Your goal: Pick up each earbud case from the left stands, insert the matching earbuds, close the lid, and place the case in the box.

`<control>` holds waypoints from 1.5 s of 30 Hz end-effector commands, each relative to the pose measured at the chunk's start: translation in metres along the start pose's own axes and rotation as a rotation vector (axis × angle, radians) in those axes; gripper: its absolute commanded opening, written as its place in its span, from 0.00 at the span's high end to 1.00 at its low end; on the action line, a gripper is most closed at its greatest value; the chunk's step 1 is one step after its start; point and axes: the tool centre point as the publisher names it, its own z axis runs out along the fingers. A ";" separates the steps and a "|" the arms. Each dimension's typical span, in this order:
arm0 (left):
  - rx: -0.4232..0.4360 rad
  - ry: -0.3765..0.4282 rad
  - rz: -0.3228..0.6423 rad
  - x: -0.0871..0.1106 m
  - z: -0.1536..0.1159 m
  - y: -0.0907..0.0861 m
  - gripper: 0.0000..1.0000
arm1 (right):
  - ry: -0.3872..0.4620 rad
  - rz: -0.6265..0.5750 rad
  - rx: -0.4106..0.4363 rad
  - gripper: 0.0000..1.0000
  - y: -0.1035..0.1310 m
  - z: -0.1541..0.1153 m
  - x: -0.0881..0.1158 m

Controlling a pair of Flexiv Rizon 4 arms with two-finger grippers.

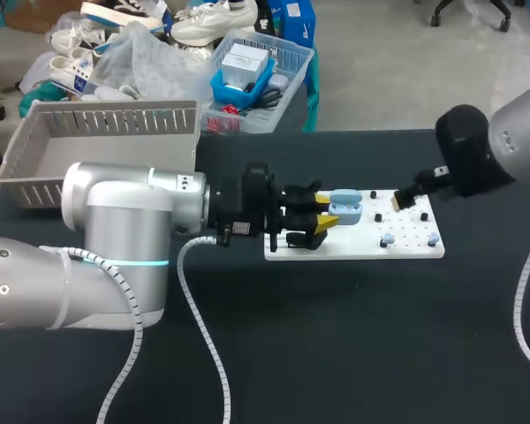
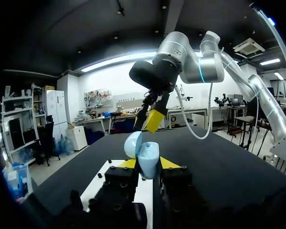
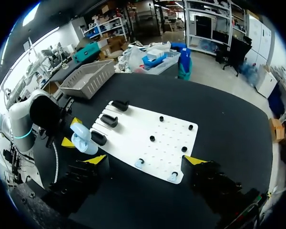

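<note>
left gripper [image 1: 321, 218] clamping open light-blue earbud case [image 2: 145, 153] over white board [image 3: 158, 127] | right gripper [image 3: 145, 162] hovering spread apart above earbuds [image 3: 139, 163] | advice: holding case level and lid-up, dropping straight onto one bud

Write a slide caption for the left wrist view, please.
Left gripper clamps an open blue earbud case over the white board, right gripper poised beyond.
</note>
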 end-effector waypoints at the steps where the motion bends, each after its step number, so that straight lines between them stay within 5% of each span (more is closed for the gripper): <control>1: 0.001 0.000 0.000 0.000 0.000 0.000 1.00 | 0.007 0.019 0.168 0.00 -0.009 0.002 0.017; 9: 0.001 0.000 0.000 0.000 0.000 0.000 1.00 | 0.056 0.048 0.269 0.00 -0.039 0.009 0.039; 12: 0.001 0.000 0.000 0.000 0.000 0.000 1.00 | 0.068 0.046 0.285 0.15 -0.045 0.012 0.045; 20: 0.001 0.000 0.000 0.000 0.000 0.000 1.00 | 0.100 -0.016 0.332 0.28 -0.045 0.018 0.050; 33: 0.001 0.000 0.000 0.000 0.000 0.000 1.00 | 0.138 -0.112 0.417 0.31 -0.045 0.026 0.057; 45: 0.001 0.000 0.000 0.000 0.000 0.000 1.00 | 0.179 -0.190 0.443 0.51 -0.039 0.041 0.059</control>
